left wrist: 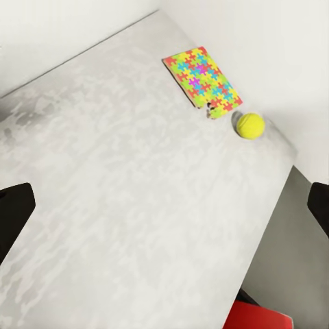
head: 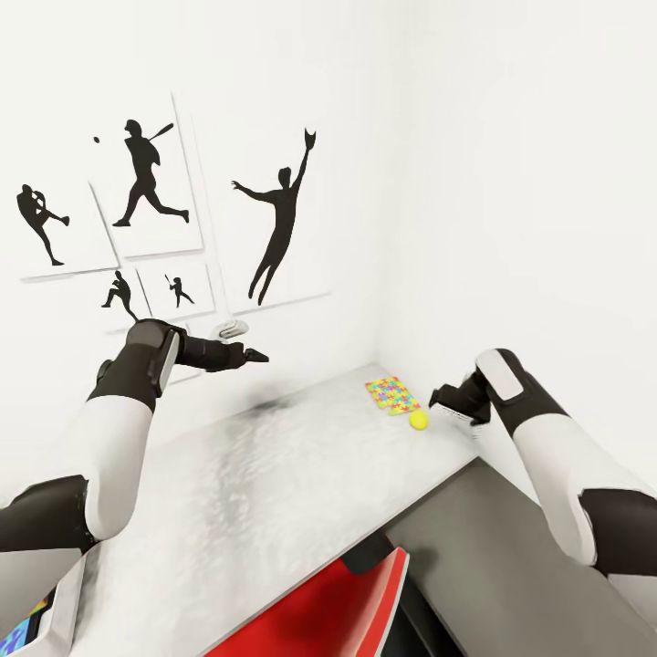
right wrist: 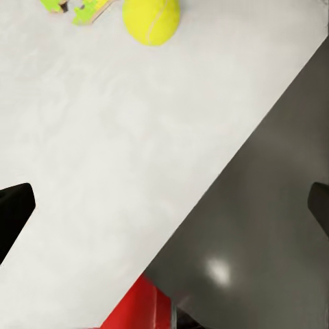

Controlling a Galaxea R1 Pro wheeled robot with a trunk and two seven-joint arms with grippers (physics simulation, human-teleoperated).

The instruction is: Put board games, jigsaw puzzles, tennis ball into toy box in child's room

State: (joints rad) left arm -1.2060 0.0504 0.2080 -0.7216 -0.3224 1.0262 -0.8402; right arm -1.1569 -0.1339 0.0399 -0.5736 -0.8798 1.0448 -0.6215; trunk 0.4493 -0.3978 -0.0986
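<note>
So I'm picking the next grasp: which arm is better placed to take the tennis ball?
Probably the right. Its gripper hangs open just beside the tennis ball at the table's far corner. The left gripper hovers farther off, over mid-table.

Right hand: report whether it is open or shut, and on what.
Open, holding nothing. In the right wrist view its dark fingertips sit at opposite edges, wide apart, above the table, the tennis ball ahead.
</note>
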